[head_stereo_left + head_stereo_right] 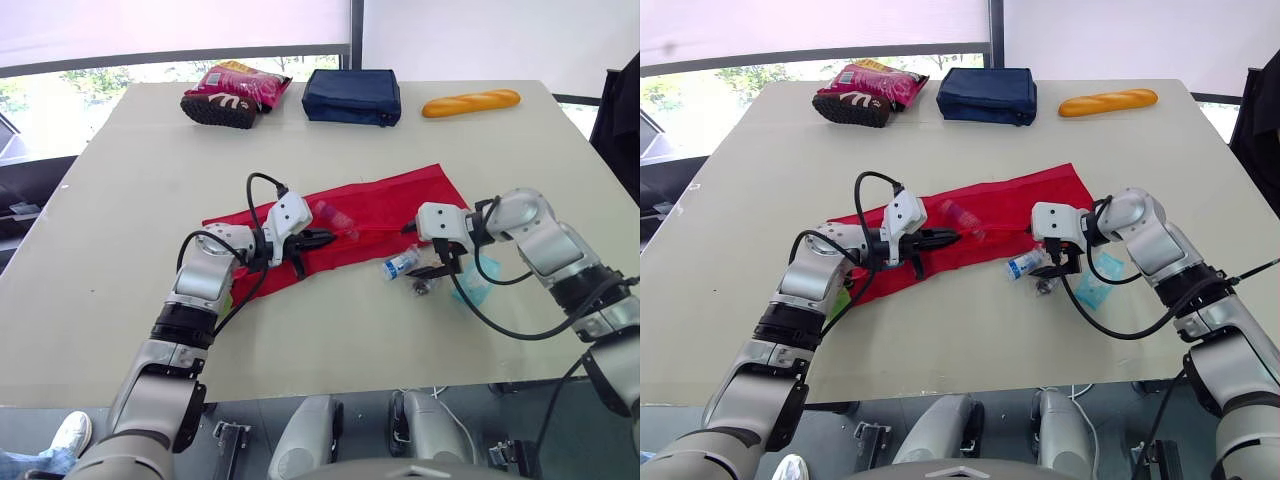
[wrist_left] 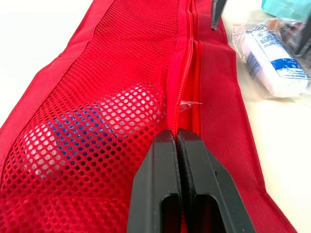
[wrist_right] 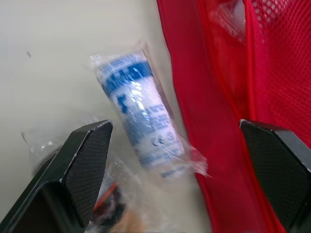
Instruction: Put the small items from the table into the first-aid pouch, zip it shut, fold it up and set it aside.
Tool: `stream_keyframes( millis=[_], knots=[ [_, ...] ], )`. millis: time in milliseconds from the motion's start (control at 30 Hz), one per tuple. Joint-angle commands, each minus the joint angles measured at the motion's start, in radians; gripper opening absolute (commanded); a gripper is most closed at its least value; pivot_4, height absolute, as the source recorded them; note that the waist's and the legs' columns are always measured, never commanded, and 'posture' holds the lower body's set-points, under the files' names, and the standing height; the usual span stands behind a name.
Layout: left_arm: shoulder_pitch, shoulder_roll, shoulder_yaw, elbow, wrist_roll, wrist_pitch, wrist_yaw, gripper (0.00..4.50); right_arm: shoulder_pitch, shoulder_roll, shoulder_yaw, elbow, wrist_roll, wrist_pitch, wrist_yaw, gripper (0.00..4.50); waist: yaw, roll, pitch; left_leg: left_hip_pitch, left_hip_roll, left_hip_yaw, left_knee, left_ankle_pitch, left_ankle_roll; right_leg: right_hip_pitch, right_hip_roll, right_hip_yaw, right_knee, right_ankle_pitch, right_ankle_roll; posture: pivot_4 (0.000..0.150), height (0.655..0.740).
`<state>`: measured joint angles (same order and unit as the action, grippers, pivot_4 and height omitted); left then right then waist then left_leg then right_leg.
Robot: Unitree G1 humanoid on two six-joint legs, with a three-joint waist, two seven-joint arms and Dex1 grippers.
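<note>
The red first-aid pouch (image 1: 385, 205) lies unfolded on the table, its zip partly open. A wrapped item (image 2: 92, 131) sits inside its mesh pocket. My left gripper (image 2: 177, 138) is shut on the zip line along the pouch's middle, also seen in the left eye view as the left gripper (image 1: 322, 239). My right gripper (image 3: 177, 141) hangs open over a white bandage roll (image 3: 141, 128) beside the pouch. Next to the bandage roll (image 1: 400, 265) lie a small dark item in clear wrap (image 1: 425, 287) and a teal packet (image 1: 474, 287).
At the far side of the table (image 1: 120, 300) lie a pink snack bag (image 1: 235, 92), a navy blue pouch (image 1: 352, 95) and a bread loaf (image 1: 470, 102). The table's near edge runs just below my arms.
</note>
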<state>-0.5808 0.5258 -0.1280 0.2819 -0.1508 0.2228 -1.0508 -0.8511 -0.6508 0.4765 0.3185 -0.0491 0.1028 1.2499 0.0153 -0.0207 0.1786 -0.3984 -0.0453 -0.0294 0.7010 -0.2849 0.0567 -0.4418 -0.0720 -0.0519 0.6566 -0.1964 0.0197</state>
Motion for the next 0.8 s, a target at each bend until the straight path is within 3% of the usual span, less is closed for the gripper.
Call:
stream_keyframes(
  millis=[33,100,133,167,333,433,567,800],
  knots=[
    [-0.003,0.008,0.015,-0.047,-0.013,-0.001,0.002,0.00,-0.004,0.010,0.010,0.043,-0.041,-0.017,0.004,4.45,0.000,0.000,0.000,0.000,0.000,0.000,0.000,0.000,0.000,0.000,0.000,0.000,0.000,0.000,0.000,0.150,0.7397],
    [-0.004,0.005,0.013,-0.051,-0.015,0.003,0.003,0.00,-0.001,0.016,0.010,0.043,-0.038,-0.023,0.038,4.45,0.000,0.000,0.000,0.000,0.000,0.000,0.000,0.000,0.000,0.000,0.000,0.000,0.000,0.000,0.000,0.150,0.7397],
    [-0.004,0.004,0.012,-0.052,-0.015,0.004,0.003,0.00,0.003,0.012,0.013,0.039,-0.041,-0.035,0.055,3.95,-0.001,0.000,0.000,0.000,0.000,0.000,0.000,0.000,0.000,0.000,0.000,0.000,0.000,0.000,0.000,0.150,0.7397],
    [-0.004,0.003,0.011,-0.052,-0.015,0.004,0.004,0.00,0.006,0.009,0.014,0.037,-0.043,-0.044,0.067,3.79,-0.001,0.000,0.000,0.000,0.000,0.000,0.000,0.000,0.000,0.000,0.000,0.000,0.000,0.000,0.000,0.150,0.7397],
    [-0.008,0.001,0.008,-0.047,-0.014,0.003,0.001,0.00,0.037,-0.009,-0.013,-0.032,-0.029,-0.012,0.095,1.28,-0.001,0.000,0.000,0.000,-0.001,0.000,0.000,0.000,0.000,0.000,0.000,0.001,0.000,0.000,0.000,0.150,0.7397],
    [-0.006,-0.005,0.003,-0.053,-0.016,0.005,-0.004,0.00,0.067,-0.035,-0.043,-0.103,-0.004,0.039,0.102,0.17,0.000,0.000,0.000,0.000,-0.001,0.000,0.000,0.000,0.000,0.000,-0.001,0.001,0.000,0.000,0.000,0.150,0.7397],
    [0.010,-0.019,-0.011,-0.082,-0.021,0.014,-0.011,0.00,0.141,-0.076,-0.105,-0.272,0.046,0.168,0.094,0.01,-0.001,0.000,0.000,-0.001,-0.001,-0.001,0.000,0.000,0.000,0.000,-0.003,0.000,0.000,0.000,0.000,0.150,0.7397],
    [0.053,-0.060,-0.033,-0.184,-0.044,0.080,0.006,0.00,0.258,-0.048,-0.197,-0.552,0.017,0.450,-0.131,0.01,-0.001,0.000,0.000,-0.001,0.000,-0.001,0.000,0.000,0.000,-0.001,-0.003,0.001,0.001,0.000,0.000,0.150,0.7397]
  ],
)
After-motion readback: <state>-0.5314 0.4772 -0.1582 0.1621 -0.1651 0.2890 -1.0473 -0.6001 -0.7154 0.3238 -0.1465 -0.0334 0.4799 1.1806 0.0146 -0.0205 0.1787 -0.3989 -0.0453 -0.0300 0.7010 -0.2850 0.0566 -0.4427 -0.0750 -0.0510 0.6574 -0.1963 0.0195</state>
